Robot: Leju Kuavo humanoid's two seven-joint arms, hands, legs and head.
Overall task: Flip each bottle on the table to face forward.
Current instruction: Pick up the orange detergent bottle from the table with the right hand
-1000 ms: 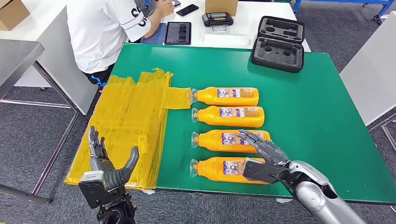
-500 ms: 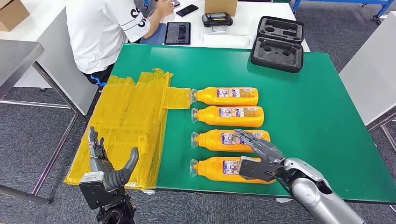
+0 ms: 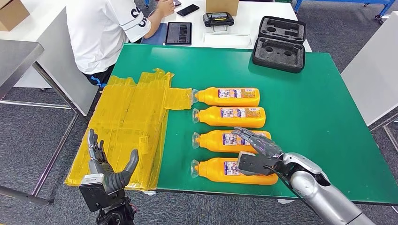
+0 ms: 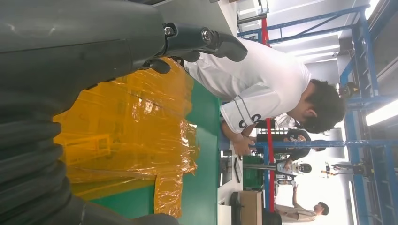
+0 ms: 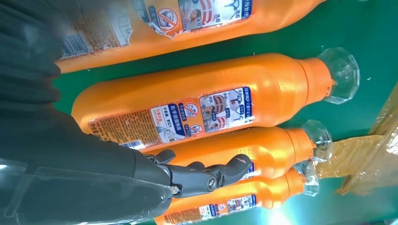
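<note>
Four orange bottles with clear caps lie side by side on the green table [image 3: 319, 108], caps pointing left: the farthest bottle [image 3: 225, 96], the second bottle [image 3: 230, 116], the third bottle [image 3: 213, 140] and the nearest bottle [image 3: 213, 169]. All show printed labels facing up. My right hand [image 3: 257, 149] hovers with fingers spread over the third and nearest bottles and holds nothing. In the right wrist view its dark fingers [image 5: 206, 178] stretch above the third bottle [image 5: 206, 105], with the nearest bottle [image 5: 187, 23] beside it. My left hand [image 3: 105, 169] stands open off the table's front left corner.
A crumpled yellow plastic sheet [image 3: 131, 122] covers the table's left end and hangs over its edge. A black foam case [image 3: 279, 44] sits at the back right. A person in a white shirt [image 3: 105, 33] sits at the white desk behind, near a tablet [image 3: 179, 33].
My right hand has shifted slightly left and farther out over the third and nearest bottles. The left hand and the bottles have stayed put.
</note>
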